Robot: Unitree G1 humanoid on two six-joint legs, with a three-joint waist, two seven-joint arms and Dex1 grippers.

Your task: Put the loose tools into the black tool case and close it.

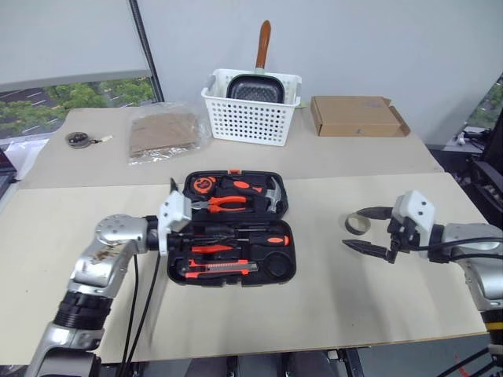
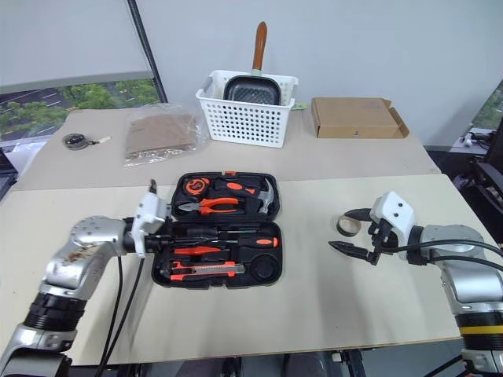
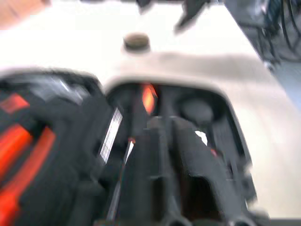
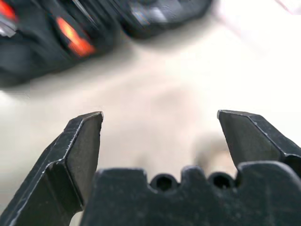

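The black tool case [image 1: 292,236] lies open at the table's centre. In its slots are an orange-and-black screwdriver [image 1: 263,239], a slim orange screwdriver [image 1: 211,249] and the utility knife [image 1: 220,269]. The lid half holds pliers [image 1: 224,204], a hammer [image 1: 273,196] and a tape measure [image 1: 203,186]. My left gripper [image 1: 179,226] hangs over the case's left edge, pointing across it. A small tape roll [image 1: 360,227] lies on the table right of the case. My right gripper [image 1: 350,228] is open by the roll. Its fingers [image 4: 80,150] are wide apart and hold nothing.
A white slotted basket [image 1: 250,118] with a pan stands at the back. To its right is a cardboard box [image 1: 355,116], to its left a plastic bag [image 1: 163,132]. A small round object [image 1: 77,139] sits at the far left. The table's front edge is near.
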